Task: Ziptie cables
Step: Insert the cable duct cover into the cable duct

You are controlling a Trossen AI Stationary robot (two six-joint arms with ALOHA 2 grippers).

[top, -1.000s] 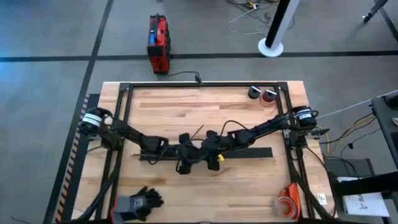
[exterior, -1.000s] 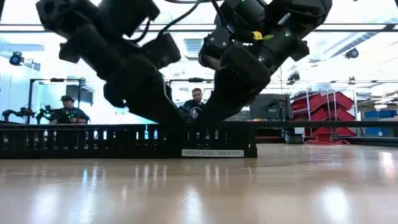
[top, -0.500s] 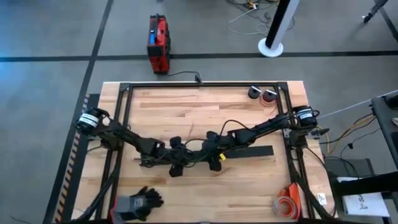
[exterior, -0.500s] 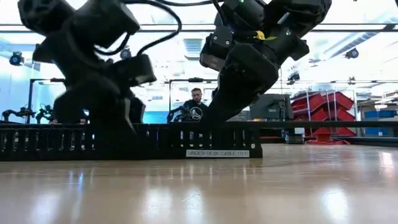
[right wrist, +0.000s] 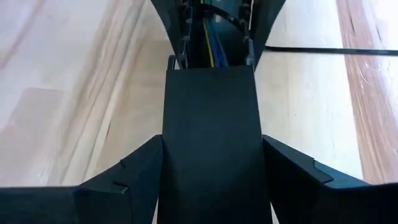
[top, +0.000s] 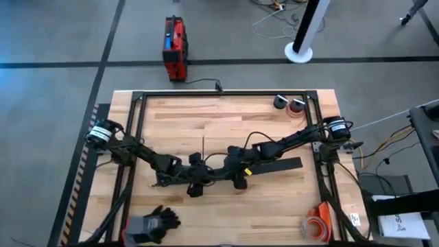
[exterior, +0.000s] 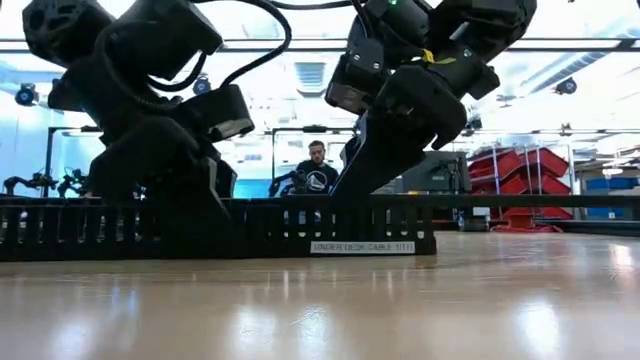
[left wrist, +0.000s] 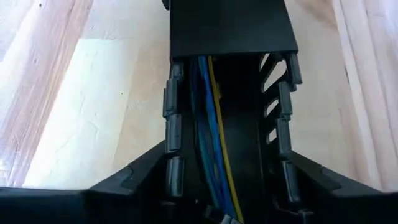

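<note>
A: Now, what is differing from half a second ago?

B: Very little on the left. The left tool (top: 193,184) is remaining at the left part of the slotted strip (top: 285,165). The right tool (top: 239,180) is sitting slightly farther along, and the strip's right end is angling a little toward the far edge of the tabletop (top: 226,113). In the low view the strip's white label (exterior: 362,247) is showing farther right.

A: How are the tools standing?

B: Each is straddling the strip, one finger on either side wall. Whether the fingers are pressing the walls cannot be told.

A: Where are the cables?

B: The cables (left wrist: 211,134) are lying inside the strip's channel, running lengthwise: thin blue strands beside a yellow one, seen in the left wrist view. A smooth flat cover (right wrist: 210,137) is closing the channel under the right tool.

A: Materials and shapes?

B: The strip is matte black plastic with comb-like teeth (left wrist: 172,134) along both walls. The tabletop is pale, glossy planked wood.
</note>
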